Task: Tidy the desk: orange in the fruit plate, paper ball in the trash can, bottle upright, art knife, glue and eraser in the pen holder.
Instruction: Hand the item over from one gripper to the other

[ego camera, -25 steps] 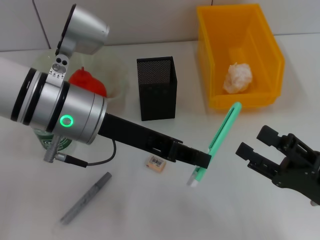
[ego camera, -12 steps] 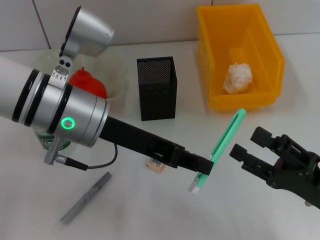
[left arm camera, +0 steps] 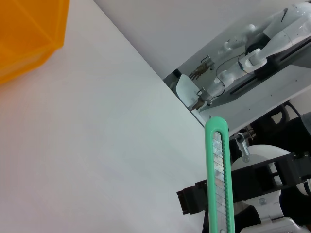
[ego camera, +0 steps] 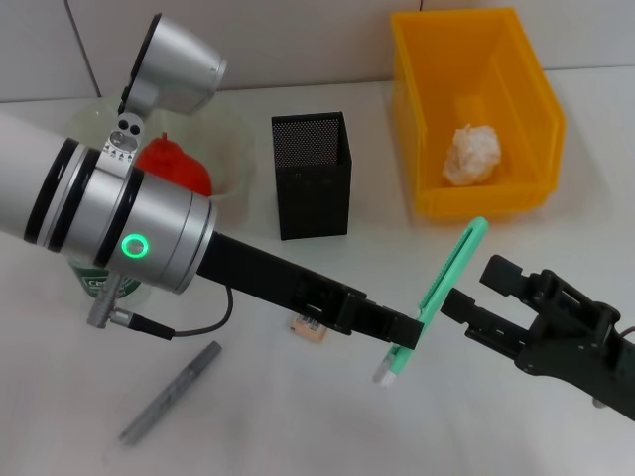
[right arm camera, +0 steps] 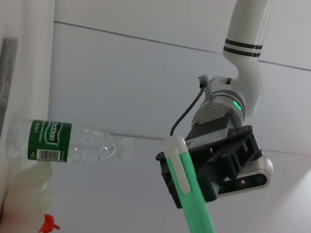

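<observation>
My left gripper [ego camera: 397,332] is shut on the lower part of the green art knife [ego camera: 444,283], holding it tilted above the table. My right gripper [ego camera: 468,286] is open just right of the knife, its lower finger very close to the blade body. The orange [ego camera: 174,164] lies in the fruit plate [ego camera: 236,149]. The paper ball [ego camera: 471,154] is in the yellow trash can [ego camera: 476,25]. The pen holder [ego camera: 311,174] stands at the centre back. The eraser [ego camera: 308,325] peeks out behind my left gripper. The bottle [right arm camera: 63,143] stands upright under my left arm.
A grey pen-shaped stick [ego camera: 169,394] lies on the table at the front left. My left arm's long black forearm [ego camera: 268,273] crosses the middle of the desk, with a cable hanging from it.
My right gripper has moved left, closing the gap to the knife. My left gripper with the knife shifted slightly, then stayed put.
</observation>
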